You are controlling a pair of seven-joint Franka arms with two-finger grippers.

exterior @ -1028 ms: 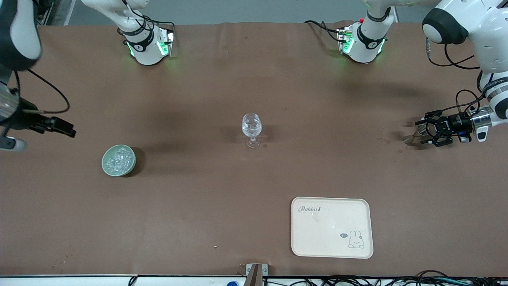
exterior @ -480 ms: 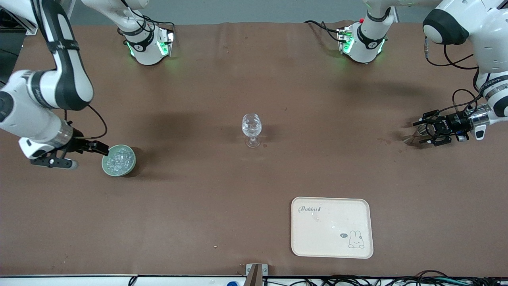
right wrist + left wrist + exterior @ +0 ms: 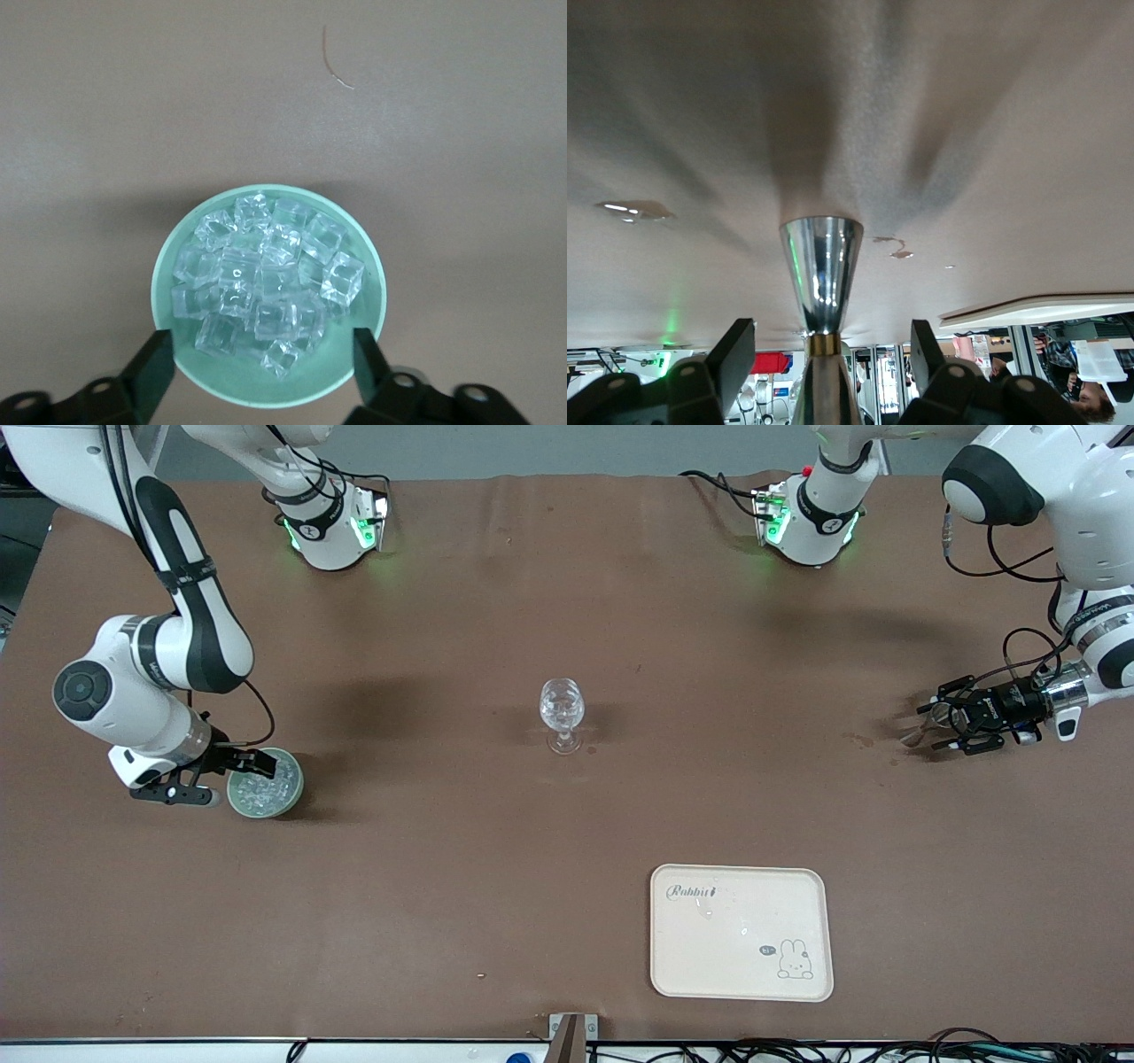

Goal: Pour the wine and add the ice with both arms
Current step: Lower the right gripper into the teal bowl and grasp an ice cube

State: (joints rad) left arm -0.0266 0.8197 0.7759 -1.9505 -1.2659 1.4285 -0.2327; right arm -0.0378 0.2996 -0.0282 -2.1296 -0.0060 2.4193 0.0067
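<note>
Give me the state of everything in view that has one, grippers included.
Ice: heaped in the green bowl, none in the glass.
Green bowl: upright on the table.
Wine glass: upright at mid-table, no wine in it.
Silver cup: on the table between the left gripper's fingers.
Tray: flat, nothing on it.
Left gripper: open around the silver cup.
Right gripper: open, straddling the bowl's rim.

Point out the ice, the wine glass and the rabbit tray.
ice [image 3: 266,283]: right wrist view, middle of the heap in the green bowl.
wine glass [image 3: 562,703]: front view, on its bowl.
rabbit tray [image 3: 740,957]: front view, a bare part of its floor.
</note>
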